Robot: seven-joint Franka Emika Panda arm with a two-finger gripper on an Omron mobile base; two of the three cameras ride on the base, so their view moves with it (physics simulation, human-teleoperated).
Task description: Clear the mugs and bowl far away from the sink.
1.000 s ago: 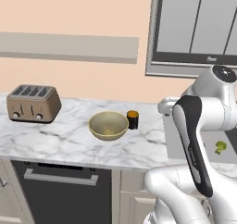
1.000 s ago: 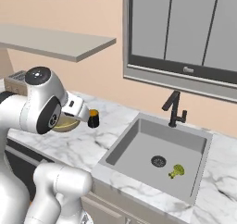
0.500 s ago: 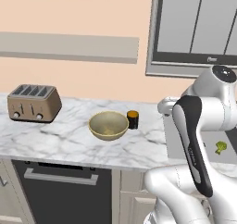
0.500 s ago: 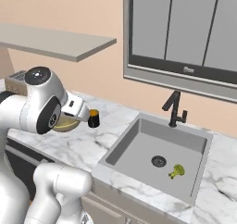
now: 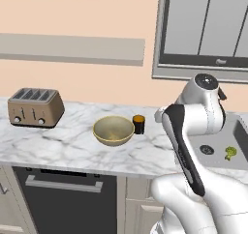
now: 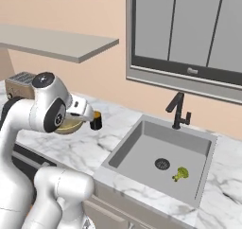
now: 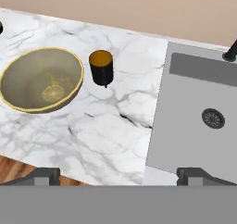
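Observation:
The black mug [image 7: 101,66] with an orange-yellow inside stands upright on the marble counter, just right of the wide tan-olive bowl [image 7: 41,79]. Both lie left of the grey sink [image 7: 199,121]. My gripper [image 7: 120,177] hangs open and empty high above the counter, looking down on the stretch between mug and sink. Its fingertips [image 7: 44,176] stand wide apart. From the left base the bowl [image 5: 114,130] and mug [image 5: 139,124] sit left of my arm. From the right base the mug [image 6: 96,120] shows beside my hand, and the bowl [image 6: 71,125] is mostly hidden behind it.
A bronze toaster [image 5: 36,107] stands at the counter's far left. The sink [image 6: 160,152] holds a broccoli piece [image 6: 180,174] near its drain [image 6: 162,163], with a black faucet [image 6: 178,110] behind. A wall shelf and a window run above the counter.

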